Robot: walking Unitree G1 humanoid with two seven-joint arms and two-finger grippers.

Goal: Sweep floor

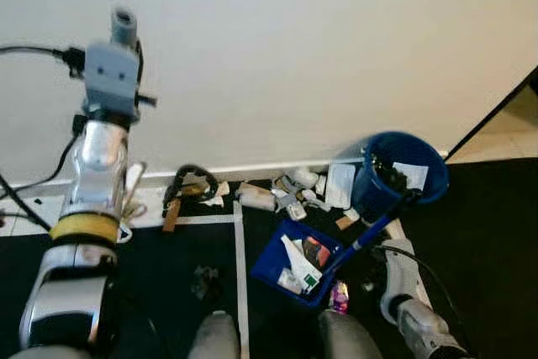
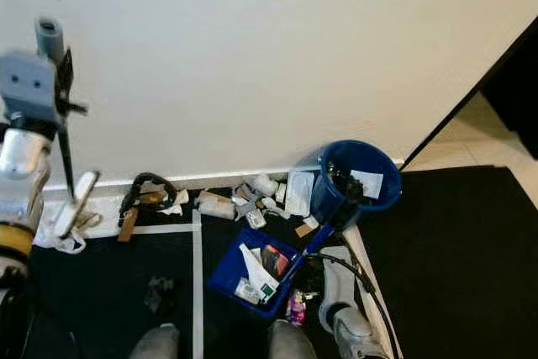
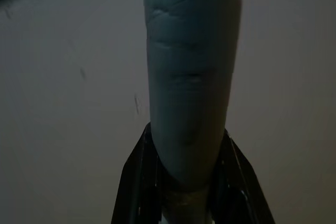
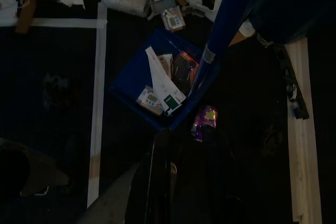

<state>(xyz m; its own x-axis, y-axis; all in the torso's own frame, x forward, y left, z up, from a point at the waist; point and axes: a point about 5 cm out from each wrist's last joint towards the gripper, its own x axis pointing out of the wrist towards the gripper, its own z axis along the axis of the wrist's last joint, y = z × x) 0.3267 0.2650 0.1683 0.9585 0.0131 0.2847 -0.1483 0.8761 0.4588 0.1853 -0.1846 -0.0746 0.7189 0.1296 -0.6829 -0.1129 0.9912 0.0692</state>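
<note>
My left gripper (image 1: 112, 73) is raised high on the left, shut on the grey top of the broom handle (image 3: 191, 93). The thin handle runs down to a pale brush head (image 2: 76, 199) near the skirting. A blue dustpan (image 1: 294, 262) lies on the dark floor, holding paper and packets, and its blue handle (image 1: 370, 237) slants up against a blue bin (image 1: 403, 174). My right gripper (image 4: 184, 182) hangs low beside the dustpan, just behind a purple wrapper (image 4: 205, 121). Loose litter (image 1: 286, 191) is heaped along the wall.
A black strap (image 1: 193, 178) and a wooden piece (image 1: 172, 214) lie by the skirting. White tape lines (image 1: 239, 258) cross the dark floor. A dark crumpled scrap (image 1: 204, 282) sits near my feet (image 1: 218, 338). A doorway with tan flooring (image 1: 513, 124) opens at the right.
</note>
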